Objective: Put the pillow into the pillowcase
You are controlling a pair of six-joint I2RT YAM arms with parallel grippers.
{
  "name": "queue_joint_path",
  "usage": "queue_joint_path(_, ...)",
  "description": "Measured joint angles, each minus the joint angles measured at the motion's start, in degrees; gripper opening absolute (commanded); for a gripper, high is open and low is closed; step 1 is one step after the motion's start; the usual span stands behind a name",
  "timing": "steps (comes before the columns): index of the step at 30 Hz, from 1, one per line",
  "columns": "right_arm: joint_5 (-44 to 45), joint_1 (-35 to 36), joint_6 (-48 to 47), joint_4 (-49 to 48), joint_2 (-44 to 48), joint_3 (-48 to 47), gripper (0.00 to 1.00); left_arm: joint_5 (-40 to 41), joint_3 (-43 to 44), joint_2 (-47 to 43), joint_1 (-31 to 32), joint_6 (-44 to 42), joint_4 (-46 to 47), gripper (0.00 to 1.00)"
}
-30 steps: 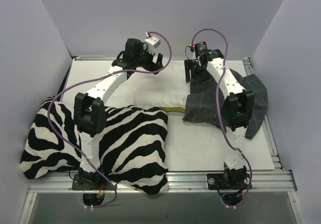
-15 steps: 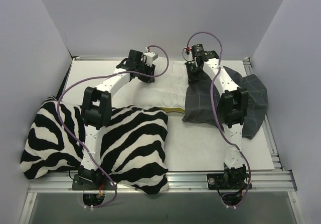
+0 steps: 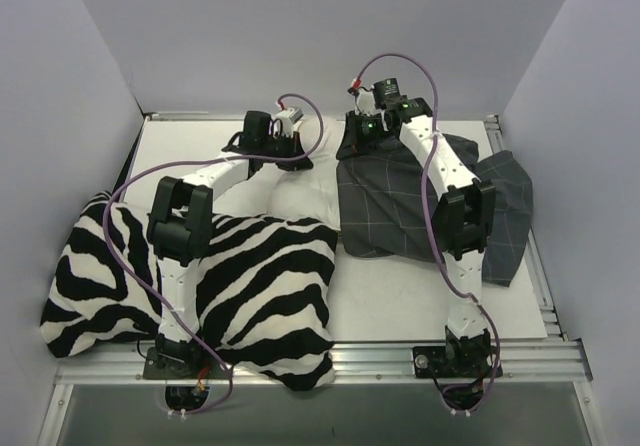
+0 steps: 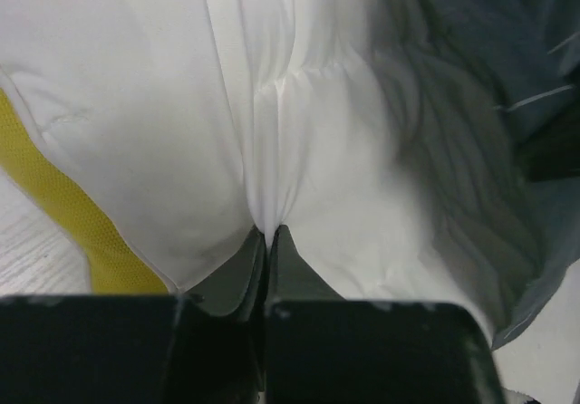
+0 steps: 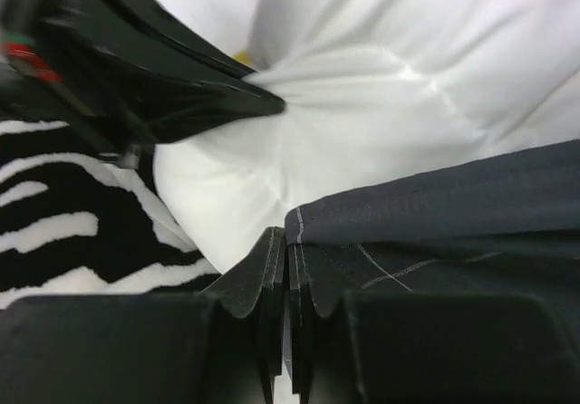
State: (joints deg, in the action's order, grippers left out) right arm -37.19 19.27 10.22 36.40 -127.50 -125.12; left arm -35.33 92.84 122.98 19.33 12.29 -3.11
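Leftward goes the case (image 3: 400, 201): its left edge now lies well over the pillow (image 3: 295, 191), where a second ago it stopped short beside a strip of yellow. The right arm has swung left with it, and both tools have gone from spread to pressed together.

Left gripper (image 4: 267, 234) is clamped on a fold of white pillow fabric that puckers right at the tips, with the yellow side edge (image 4: 63, 200) off to the left. Right gripper (image 5: 286, 241) is pinching the case's hem. The grey check cloth runs off to the right, and the pillow bulges white just past it.

From above, the pillow sits at the far middle of the table (image 3: 400, 306). Its left part is bare and its right part is hidden by the case. Whether that part is inside the mouth or only under the cloth, I cannot tell. The rest of the case spreads floppy toward the right side, under the right arm.

The zebra cushion (image 3: 200, 276) sits near left where it was, touching the pillow's near edge, with the left arm reaching over it.
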Motion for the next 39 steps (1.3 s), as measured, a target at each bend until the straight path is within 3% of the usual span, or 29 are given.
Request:
queue_joint_path(3,-0.02,-1.44,-0.44,0.79,0.31,5.35,0.00,-1.27,-1.33,-1.40,0.24,0.28,0.11,0.00)
queue_joint_path(4,0.20,-2.05,-0.59,1.09,0.11,6.80,0.05,-1.55,-1.33,-1.46,0.42,0.09,-0.09,0.00)
queue_joint_path(5,0.50,-2.80,-1.01,1.20,0.09,8.57,0.25,-1.86,-1.33,-1.46,0.61,-0.33,-0.37,0.00)
queue_joint_path(7,1.44,-4.28,-2.16,2.95,0.07,10.67,0.47,-2.27,-1.29,-1.46,0.96,-2.19,-1.84,0.17)
queue_joint_path(8,2.03,-4.98,-2.89,4.20,-0.02,10.82,0.51,-2.43,-1.11,-1.46,1.05,-3.37,-2.69,0.26)
queue_joint_path(9,2.40,-5.81,-3.93,5.40,-0.02,10.67,0.52,-2.54,-0.66,-1.46,1.11,-4.48,-3.89,0.44)
queue_joint_path(14,4.87,-10.12,-4.31,8.37,0.02,5.07,0.53,-2.25,5.33,-1.25,0.59,-8.28,-9.53,0.68)
queue_joint_path(16,7.19,-11.50,-3.76,8.15,0.28,2.05,0.59,-1.36,8.79,-0.98,0.35,-9.18,-10.60,0.78)
queue_joint_path(21,15.54,-13.42,-2.69,5.86,0.50,-3.91,0.59,2.78,22.18,4.00,0.24,-10.64,-12.41,0.88)
queue_joint_path(23,17.40,-13.38,-2.27,5.18,-0.39,-6.56,0.59,4.70,26.77,6.93,0.31,-11.04,-13.62,0.97)
queue_joint_path(27,19.45,-12.81,-1.44,3.15,-2.78,-8.48,0.57,7.82,33.31,13.14,0.44,-11.34,-16.81,0.98)
queue_joint_path(33,20.72,-11.72,-1.05,1.90,-9.22,-8.48,0.52,9.88,33.94,18.16,0.70,-12.20,-21.49,0.98)
queue_joint_path(36,21.20,-11.26,-0.94,1.44,-11.58,-8.48,0.40,10.10,33.94,18.60,0.98,-12.96,-21.84,0.97)
queue_joint_path(37,21.35,-11.08,-0.81,1.09,-12.07,-8.48,0.28,10.10,33.94,18.60,1.11,-13.09,-21.81,0.93)
queue_joint_path(39,21.46,-10.86,-0.76,0.33,-12.63,-8.48,0.16,10.08,33.94,18.60,1.33,-13.53,-21.81,0.88)
